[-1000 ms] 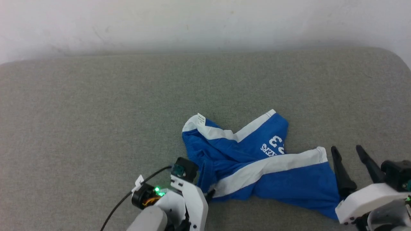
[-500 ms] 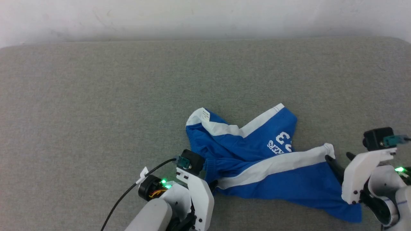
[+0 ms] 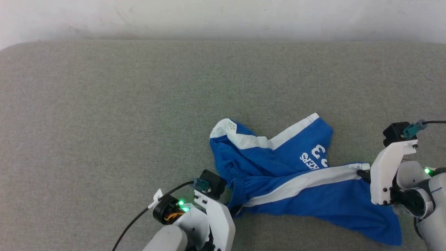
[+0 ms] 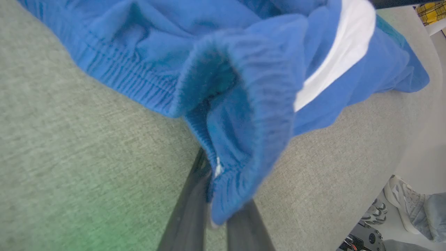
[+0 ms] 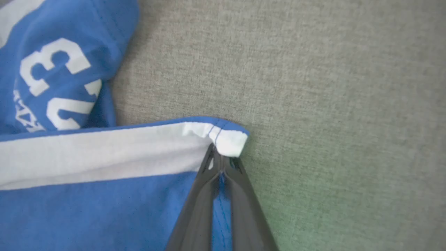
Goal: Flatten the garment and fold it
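The garment [image 3: 296,181], blue shorts with broad white stripes, lies crumpled on the near right part of a grey cloth-covered surface [image 3: 104,104]. It is not flat. One leg points away from the robot and to the right, and it carries a white printed number [image 3: 318,151] with some small letters that I cannot read. The other leg stretches to the right, with a white stripe [image 3: 299,181] running along it, and its lower blue edge reaches the near edge of the head view. At the far left corner of the garment, a small white label [image 3: 230,126] lies on top of a white band.

The left tool [image 4: 219,198] is at the near left end of the garment. In the left wrist view its two dark fingers are closed on a fold of the gathered waistband [image 4: 244,104], and the fabric hangs over them. The right tool [image 5: 220,158] is at the right end. Its fingertips are pressed together on the corner of the leg hem, just where the white stripe ends, and the corner is pinched into a small fold.

A black cable [image 3: 139,219] runs from the left wrist. Behind the surface is a pale wall [image 3: 223,17]. In the left wrist view, a person's light shoe [image 4: 400,198] stands on the floor beyond the edge of the surface.
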